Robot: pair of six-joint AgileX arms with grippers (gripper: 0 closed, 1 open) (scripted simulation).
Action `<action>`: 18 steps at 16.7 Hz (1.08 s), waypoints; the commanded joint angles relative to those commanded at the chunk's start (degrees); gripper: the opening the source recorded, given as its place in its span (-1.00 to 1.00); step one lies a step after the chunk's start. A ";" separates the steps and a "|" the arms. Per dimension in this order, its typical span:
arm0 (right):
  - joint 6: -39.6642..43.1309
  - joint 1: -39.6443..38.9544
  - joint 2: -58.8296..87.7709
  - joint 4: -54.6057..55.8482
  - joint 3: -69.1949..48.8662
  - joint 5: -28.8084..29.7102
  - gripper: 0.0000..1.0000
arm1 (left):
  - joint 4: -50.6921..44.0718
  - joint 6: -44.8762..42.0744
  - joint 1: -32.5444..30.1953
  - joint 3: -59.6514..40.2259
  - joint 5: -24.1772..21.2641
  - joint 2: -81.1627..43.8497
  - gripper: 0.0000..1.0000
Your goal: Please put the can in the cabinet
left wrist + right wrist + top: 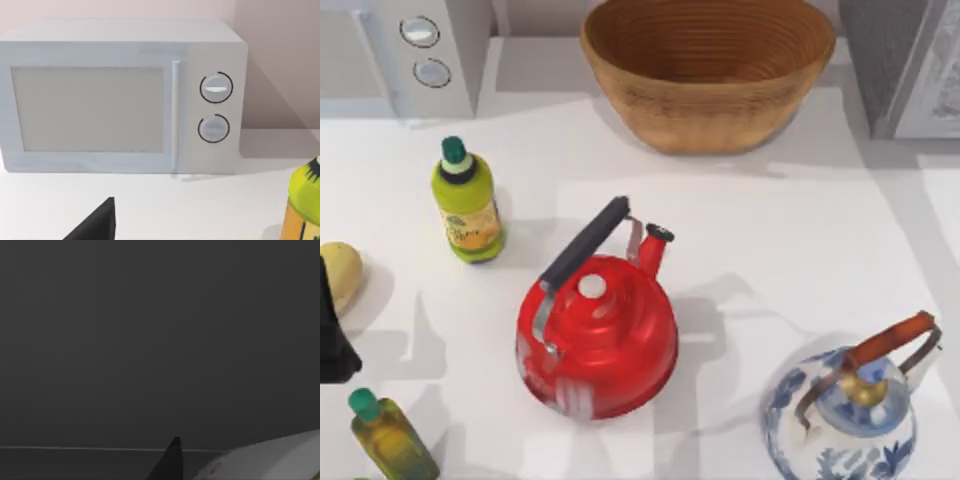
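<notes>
At the desk's [790, 230] rear right corner stands the cabinet [885, 60], cut by the frame edge. Bare desk lies between it, the basket [710, 70] and the kettles.

Count:
- two kettles: red [600, 335] at centre, blue-white [845, 415] at the front right edge
- two green-capped bottles [468, 205] [388, 440]
- one microwave [420, 55]
- one yellow object [338, 275]

The left arm [332, 335] sits at the left edge. In the right wrist view, against a dark grey surface, the can [265, 460] lies beside the right gripper [170, 462]. For both grippers, spread or closed cannot be told.
</notes>
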State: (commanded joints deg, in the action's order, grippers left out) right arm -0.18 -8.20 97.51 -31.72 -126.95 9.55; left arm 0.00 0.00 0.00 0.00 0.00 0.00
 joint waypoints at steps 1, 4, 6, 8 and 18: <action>0.02 0.39 3.45 -1.14 -5.48 -0.30 -1.00 | 0.00 0.00 0.00 0.00 0.00 0.00 1.00; -0.22 1.48 12.57 -4.27 -19.02 -1.28 -1.00 | 0.00 0.00 0.00 0.00 0.00 0.00 1.00; -0.53 2.07 17.35 -5.81 -25.28 -1.88 -1.00 | 0.00 0.00 0.00 0.00 0.00 0.00 1.00; -0.80 2.45 20.56 -6.78 -29.23 -2.35 -1.00 | 0.00 0.00 0.00 0.00 0.00 0.00 1.00; -0.93 2.61 21.87 -7.15 -30.81 -2.56 -0.40 | 0.00 0.00 0.00 0.00 0.00 0.00 1.00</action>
State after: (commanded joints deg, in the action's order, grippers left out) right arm -1.10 -5.59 119.38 -38.87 -157.77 6.98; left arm 0.00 0.00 0.00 0.00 0.00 0.00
